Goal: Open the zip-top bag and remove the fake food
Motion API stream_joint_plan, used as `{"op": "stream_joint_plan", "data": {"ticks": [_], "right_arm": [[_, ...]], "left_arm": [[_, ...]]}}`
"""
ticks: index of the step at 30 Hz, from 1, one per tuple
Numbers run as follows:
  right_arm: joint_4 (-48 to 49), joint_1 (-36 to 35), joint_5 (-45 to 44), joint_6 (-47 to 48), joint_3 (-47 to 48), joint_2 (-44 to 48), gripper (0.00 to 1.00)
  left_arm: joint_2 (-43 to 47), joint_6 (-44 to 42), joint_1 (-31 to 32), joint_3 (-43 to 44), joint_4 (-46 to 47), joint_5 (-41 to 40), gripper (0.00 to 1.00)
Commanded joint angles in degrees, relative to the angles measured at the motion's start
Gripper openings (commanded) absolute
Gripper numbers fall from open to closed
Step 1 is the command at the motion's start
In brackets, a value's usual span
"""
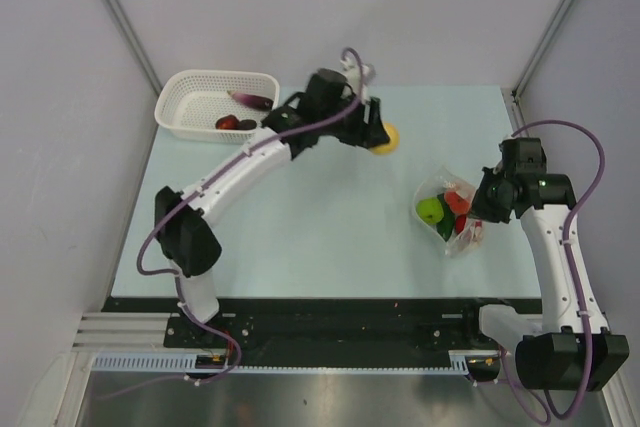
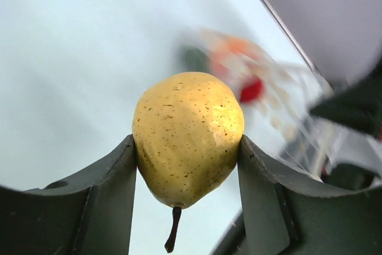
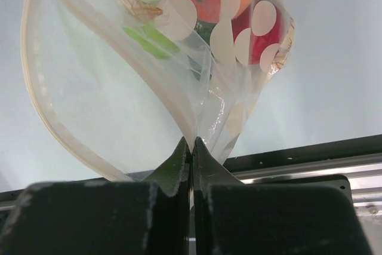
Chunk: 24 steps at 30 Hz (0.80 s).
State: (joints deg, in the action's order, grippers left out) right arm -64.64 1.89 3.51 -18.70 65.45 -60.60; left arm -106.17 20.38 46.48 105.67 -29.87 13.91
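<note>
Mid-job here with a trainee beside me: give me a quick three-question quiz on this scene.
1. True or false: the left gripper is shut on the speckled yellow toy pear.
2. The right gripper pinches: A) a metal spoon, B) the clear dotted zip-top plastic bag, C) nothing.
3. What holds the dark purple toy aubergine?
Key: 1 true; 2 B; 3 the white mesh plastic basket.

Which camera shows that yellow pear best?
The left wrist view: the yellow pear sits large in mid-frame, speckles and stem clear, clamped in the left gripper. The top view shows only a small yellow patch beside that gripper; the right wrist view shows none of it.
</note>
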Motion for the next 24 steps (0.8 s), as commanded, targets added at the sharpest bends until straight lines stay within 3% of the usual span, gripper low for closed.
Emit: {"op": "stream_joint_plan", "data": {"ticks": [1, 8, 11, 14, 18, 23, 24], "right_arm": [[1.8, 0.1, -0.3, 1.4, 0.0, -0.1, 0.0], [2.6, 0.4, -0.3, 1.1, 0.1, -2.1, 0.0], [2.8, 0.4, 0.2, 0.7, 0.3, -2.6, 0.0], [2.8, 0.5, 0.2, 0.2, 0.6, -3.1, 0.0], [2.9, 0.5, 0.5, -1.0, 1.0, -3.6, 0.0], [2.9, 0.3, 1.0, -2.0, 1.9, -3.8, 0.0], [2.9, 0.3, 0.9, -2.0, 2.0, -3.8, 0.0]], "left_arm": [[4.2, 3.5, -13.6, -1.5, 1.7, 0.9, 0.0], [-2.1, 12.5, -36.9, -0.6, 8.0, 4.1, 0.0], [-9.7, 16.3, -44.1, 5.4, 9.0, 6.1, 0.0], [-18.8, 19.2, -49.0, 13.2, 7.0, 6.0, 0.09], [-26.7, 22.0, -51.9, 20.1, 6.8, 7.9, 0.14], [-29.6, 22.0, -52.8, 20.1, 7.5, 4.4, 0.38], [-29.4, 21.7, -52.8, 20.1, 7.3, 3.7, 0.56]]}}
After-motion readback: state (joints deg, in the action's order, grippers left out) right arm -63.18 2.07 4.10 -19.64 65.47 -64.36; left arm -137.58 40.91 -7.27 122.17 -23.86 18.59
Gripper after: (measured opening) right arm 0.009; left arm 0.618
